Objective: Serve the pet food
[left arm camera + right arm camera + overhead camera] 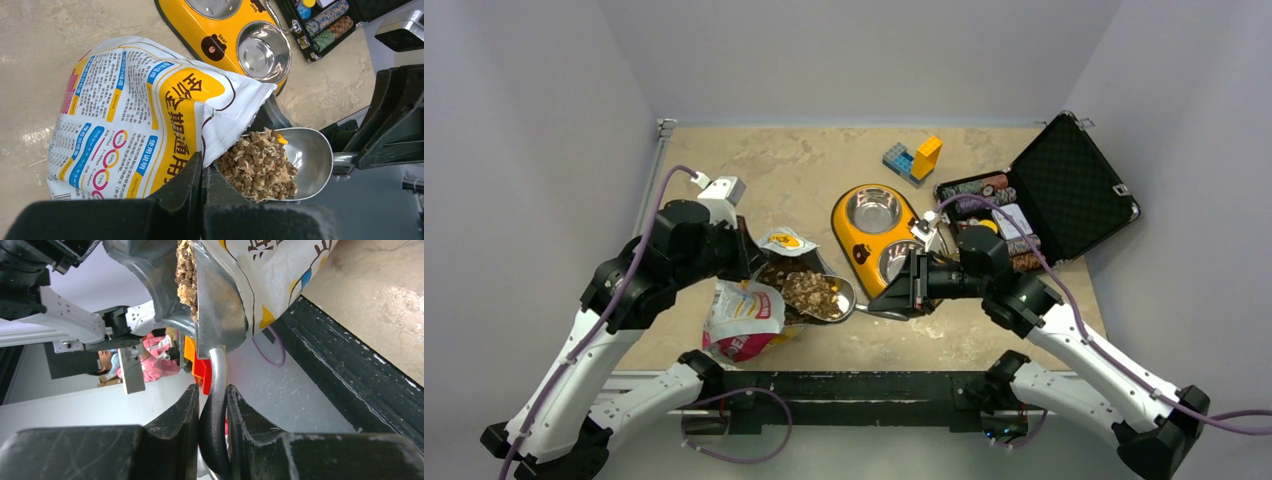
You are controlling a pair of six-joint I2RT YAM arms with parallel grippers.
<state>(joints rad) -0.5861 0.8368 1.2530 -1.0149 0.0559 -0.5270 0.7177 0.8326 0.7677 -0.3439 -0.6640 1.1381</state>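
The left gripper (202,192) is clenched on the edge of the bag (135,115). The right gripper (214,402) grasps the scoop (310,155) by its handle. The pet food (257,165) lies heaped in it at the bag's mouth.

1x bag (742,318), 1x scoop (312,155), 2x bowls (874,210), 1x case (1074,185).

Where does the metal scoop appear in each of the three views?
Top external: scoop at centre, by the food bag.
Left wrist: scoop lower right, heaped with kibble.
Right wrist: scoop top centre, handle in the right pincer.
Shared landmark: the food bag.
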